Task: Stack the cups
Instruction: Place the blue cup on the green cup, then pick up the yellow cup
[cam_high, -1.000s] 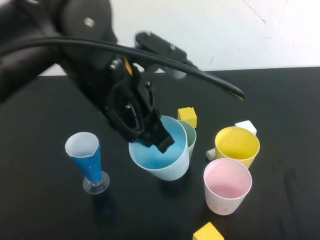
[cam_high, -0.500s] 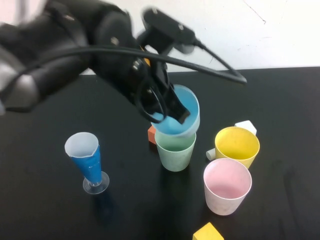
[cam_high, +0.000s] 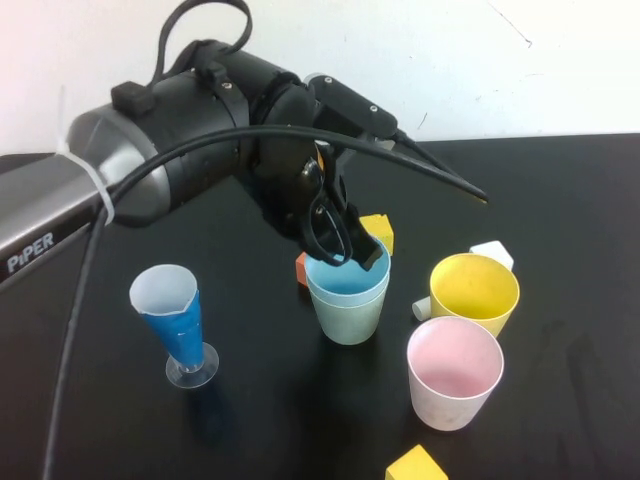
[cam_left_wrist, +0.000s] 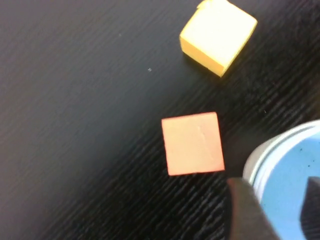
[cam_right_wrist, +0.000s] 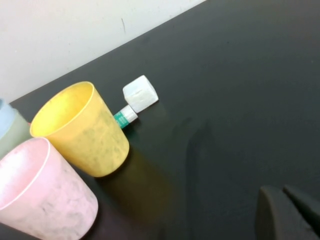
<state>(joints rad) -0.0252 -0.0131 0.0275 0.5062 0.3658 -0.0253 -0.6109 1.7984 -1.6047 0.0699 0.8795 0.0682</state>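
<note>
Near the middle of the black tabletop (cam_high: 120, 420) the light blue matte plastic tumbler (cam_high: 346, 277) sits nested inside the sage green matte plastic tumbler (cam_high: 347, 318), only its rim and inner wall showing above the green one. The left gripper (cam_high: 345, 252) reaches down from the left arm onto this pair, its jaws opening at the blue tumbler's far rim, one finger inside the cup and one outside; the left wrist view shows the blue rim (cam_left_wrist: 285, 170) between the dark fingers (cam_left_wrist: 247, 210). Just behind the stack lie a small orange-red block (cam_high: 301, 269) and a yellow block (cam_high: 377, 232), apart from each other. To the right of the stack the yellow matte plastic tumbler (cam_high: 474, 291) stands upright, and the pale pink matte plastic tumbler (cam_high: 453, 371) stands upright just in front of it, their rims very close. Behind the yellow tumbler is a small white block (cam_high: 492, 254), with a small green-and-white piece (cam_right_wrist: 123, 116) beside it. Another yellow block (cam_high: 415, 464) lies at the near edge. Well to the left stands the narrow blue-and-white cone glass on a clear foot (cam_high: 175, 325). The right gripper (cam_right_wrist: 287, 212) hovers low over bare tabletop to the right of the yellow tumbler; its jaws are closed
</note>
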